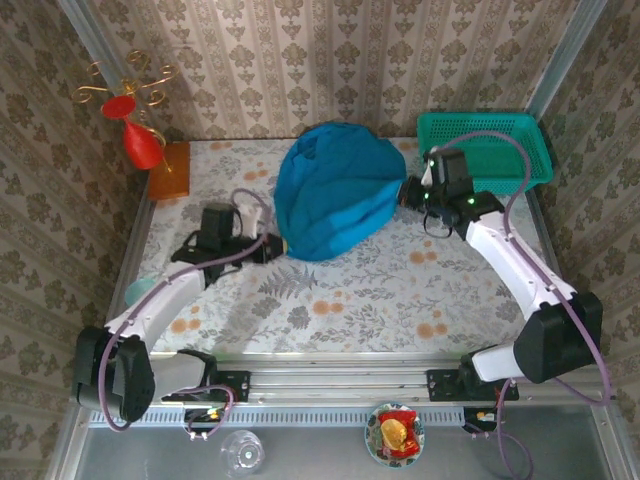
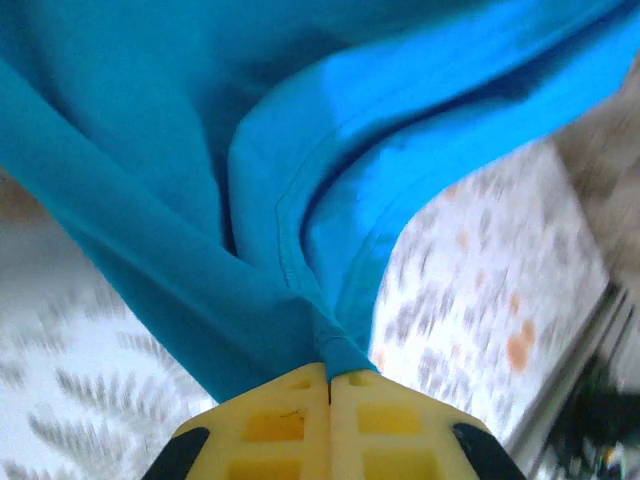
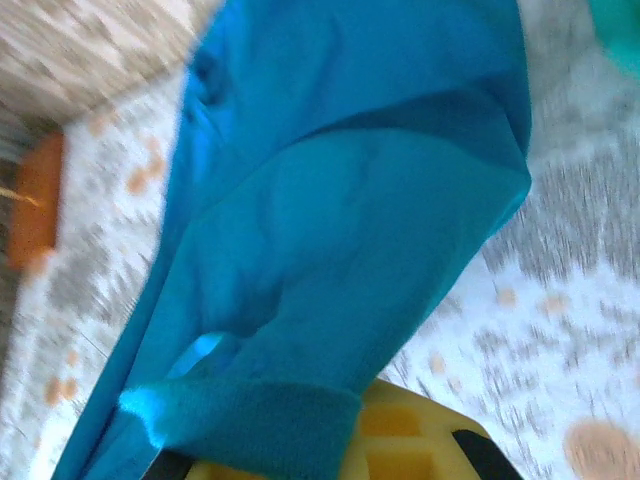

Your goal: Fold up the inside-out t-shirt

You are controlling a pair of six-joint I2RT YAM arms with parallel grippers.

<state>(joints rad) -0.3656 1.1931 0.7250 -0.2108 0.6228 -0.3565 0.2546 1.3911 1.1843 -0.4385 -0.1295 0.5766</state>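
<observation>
The inside-out t-shirt (image 1: 335, 190), plain bright blue, hangs in a bunched dome over the middle of the table, stretched between both grippers. My left gripper (image 1: 278, 245) is at its lower left edge. In the left wrist view the yellow fingers (image 2: 290, 420) are pressed together, and a seamed fold of the t-shirt (image 2: 300, 150) runs into my left gripper (image 2: 330, 378). My right gripper (image 1: 405, 192) is at the shirt's right side. In the right wrist view the t-shirt (image 3: 350, 200) drapes over my right gripper (image 3: 335, 445), a ribbed band hiding most of its jaws.
A teal mesh basket (image 1: 490, 150) stands at the back right, close behind the right wrist. An orange block (image 1: 170, 170) with a red and gold ornament (image 1: 135, 120) sits at the back left. Papered walls close off three sides. The flowered tabletop (image 1: 380, 290) lies open in front of the shirt.
</observation>
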